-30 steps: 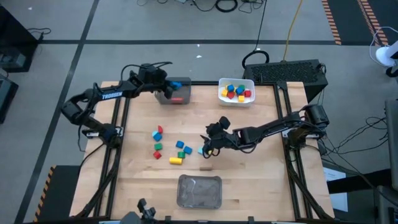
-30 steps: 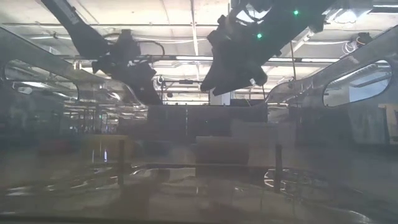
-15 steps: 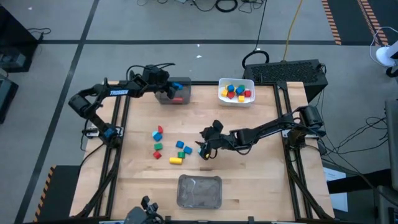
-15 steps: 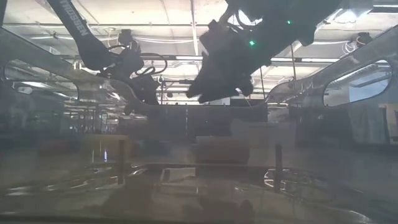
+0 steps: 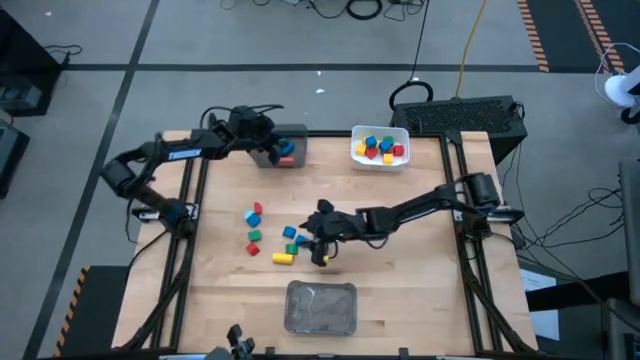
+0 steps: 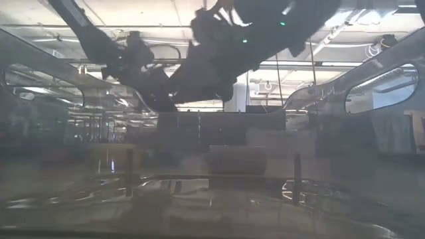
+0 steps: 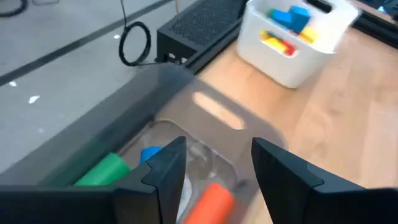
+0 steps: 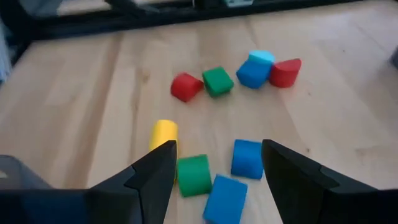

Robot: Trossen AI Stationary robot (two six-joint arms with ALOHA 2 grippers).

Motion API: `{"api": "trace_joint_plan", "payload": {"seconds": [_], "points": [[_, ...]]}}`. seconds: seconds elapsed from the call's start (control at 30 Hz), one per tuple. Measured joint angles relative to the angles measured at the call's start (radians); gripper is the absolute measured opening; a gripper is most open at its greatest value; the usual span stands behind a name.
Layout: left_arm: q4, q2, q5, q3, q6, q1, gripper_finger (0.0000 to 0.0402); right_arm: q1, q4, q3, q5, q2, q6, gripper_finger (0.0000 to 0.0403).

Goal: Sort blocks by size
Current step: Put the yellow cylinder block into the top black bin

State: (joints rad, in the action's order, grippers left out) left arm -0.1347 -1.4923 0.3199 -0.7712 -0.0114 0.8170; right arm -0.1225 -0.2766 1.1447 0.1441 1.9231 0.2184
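Several loose blocks lie on the wooden table left of centre: red, green, blue and a yellow cylinder [image 5: 282, 258]. My right gripper [image 5: 318, 248] is open and low over their right end. In the right wrist view [image 8: 219, 149] a green block [image 8: 194, 175] and two blue blocks [image 8: 247, 158] lie ahead between its fingers, untouched. My left gripper [image 5: 270, 143] is open over the grey bin [image 5: 294, 133] at the far left. That bin holds a green cylinder [image 7: 102, 172], a blue block [image 7: 149, 154] and an orange-red cylinder [image 7: 212, 199].
A white bin [image 5: 380, 160] with several red, yellow and blue blocks stands at the far edge, right of the grey bin; it also shows in the left wrist view [image 7: 283, 62]. A grey tray [image 5: 321, 306] sits at the near edge, centre.
My right gripper has gone toward the table's left edge, closing on the loose blocks, and stays open. My left gripper has stayed over the grey bin.
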Motion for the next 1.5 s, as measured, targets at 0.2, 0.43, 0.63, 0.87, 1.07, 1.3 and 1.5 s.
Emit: {"api": "trace_joint_plan", "payload": {"seconds": [0.2, 0.43, 0.63, 0.87, 1.07, 1.3, 1.5], "points": [[0.197, 0.190, -0.149, 0.000, 0.020, -0.086, 0.0186, 0.033, 0.189, 0.198, -0.152, 0.096, -0.091, 0.0222], [0.311, 0.387, -0.346, 0.055, 0.018, -0.223, 0.0186, 0.043, 0.393, 0.380, -0.257, 0.212, -0.129, 0.0222], [0.325, 0.516, -0.400, 0.105, -0.017, -0.281, 0.0186, 0.025, 0.484, 0.507, -0.258, 0.315, -0.139, 0.0222], [0.397, 0.593, -0.407, 0.142, -0.111, -0.347, 0.0186, 0.010, 0.503, 0.556, -0.250, 0.382, -0.136, 0.0222], [0.431, 0.594, -0.461, 0.142, -0.147, -0.447, 0.0187, 0.003, 0.540, 0.558, -0.247, 0.386, -0.143, 0.0222], [0.427, 0.592, -0.566, 0.142, -0.167, -0.534, 0.0187, -0.017, 0.543, 0.558, -0.256, 0.387, -0.190, 0.0222], [0.393, 0.592, -0.587, 0.142, -0.166, -0.539, 0.0187, -0.013, 0.527, 0.558, -0.257, 0.398, -0.199, 0.0222]]}}
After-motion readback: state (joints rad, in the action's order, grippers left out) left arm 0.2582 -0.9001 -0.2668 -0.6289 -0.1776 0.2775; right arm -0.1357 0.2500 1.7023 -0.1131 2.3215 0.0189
